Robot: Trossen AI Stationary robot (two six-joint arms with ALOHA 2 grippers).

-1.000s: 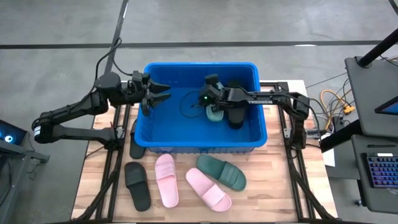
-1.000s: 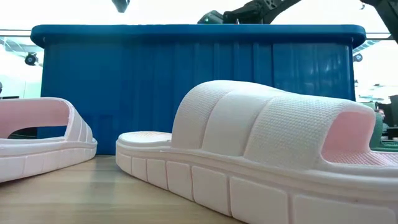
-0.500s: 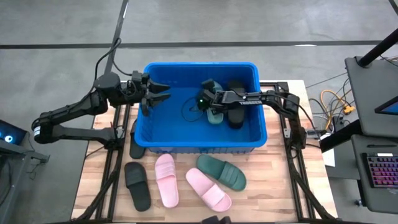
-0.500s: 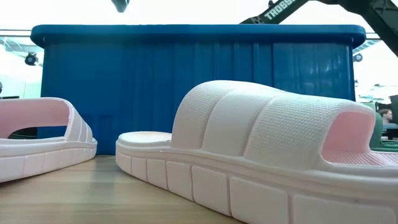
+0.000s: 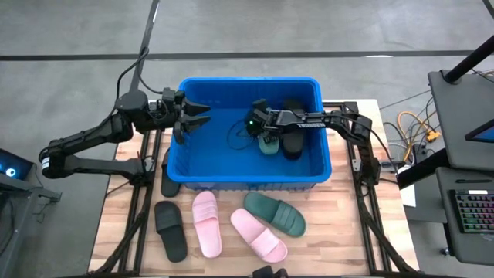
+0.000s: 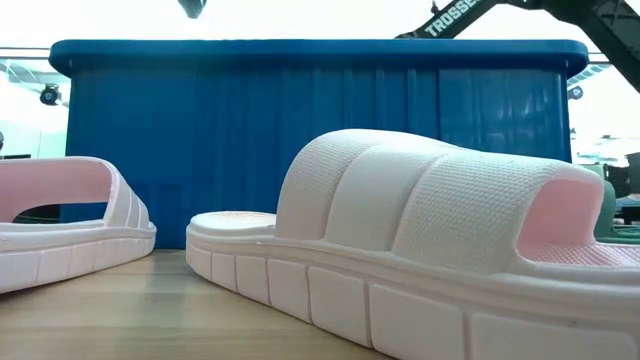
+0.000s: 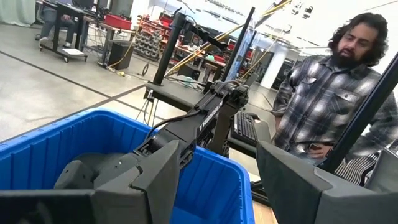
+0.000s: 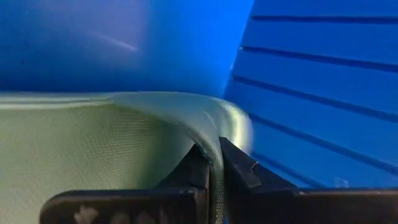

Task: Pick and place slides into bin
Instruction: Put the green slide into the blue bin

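The right tool (image 5: pixel 266 137) was clenched on a green slide's (image 5: pixel 267 144) thin strap edge inside the bin (image 5: pixel 247 182) — soft, light foam, likely bending; the left tool (image 5: pixel 194 118) hung released.

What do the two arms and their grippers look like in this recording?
Both arms are dark, slim and jointed. The right arm carries white lettering along its link and a green light near the right gripper. The left gripper has broad, angular dark jaws; a black cable loops behind it.
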